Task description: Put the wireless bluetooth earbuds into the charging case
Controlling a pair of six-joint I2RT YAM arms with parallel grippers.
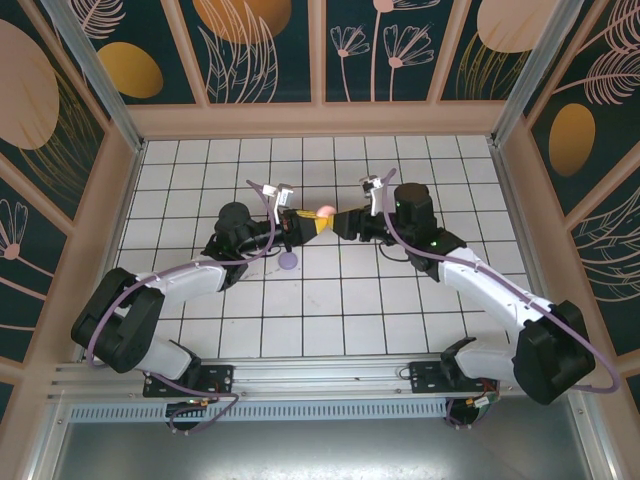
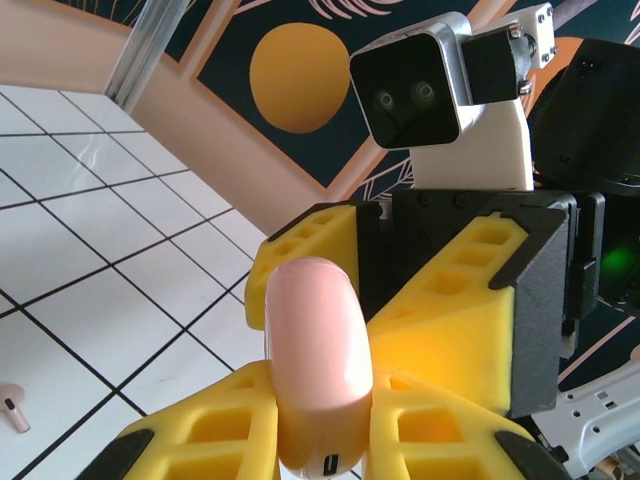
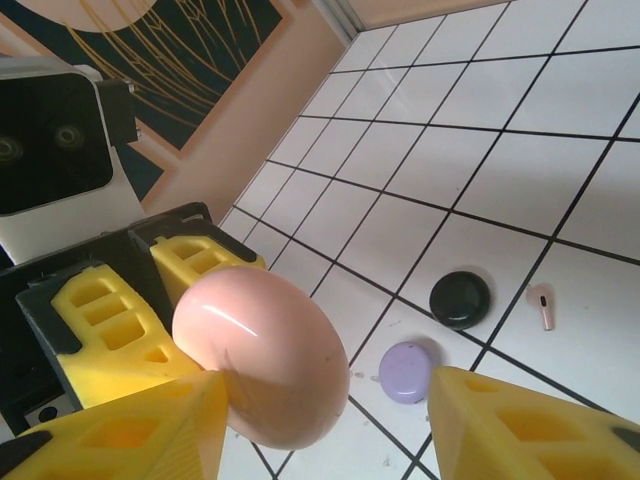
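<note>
The pale pink charging case [image 2: 315, 360] is held above the floor, lid closed, with my left gripper [image 2: 320, 445] shut on its lower end. From above, the case [image 1: 325, 210] sits between my left gripper [image 1: 312, 224] and my right gripper [image 1: 342, 223], which meet nose to nose. My right gripper [image 3: 330, 435] is open around the case [image 3: 265, 360]: its left finger [image 3: 130, 430] touches the shell and its right finger [image 3: 530, 430] stands well clear. One pale pink earbud [image 3: 542, 305] lies on a tile below and a second shows as a pink earbud [image 2: 12, 408] at the left wrist view's edge.
A black case [image 3: 460, 299] and a light purple case [image 3: 406, 372] lie shut on the white tiled floor under the grippers; the purple case [image 1: 289, 262] shows from above. Patterned walls [image 1: 320, 50] enclose the floor on three sides.
</note>
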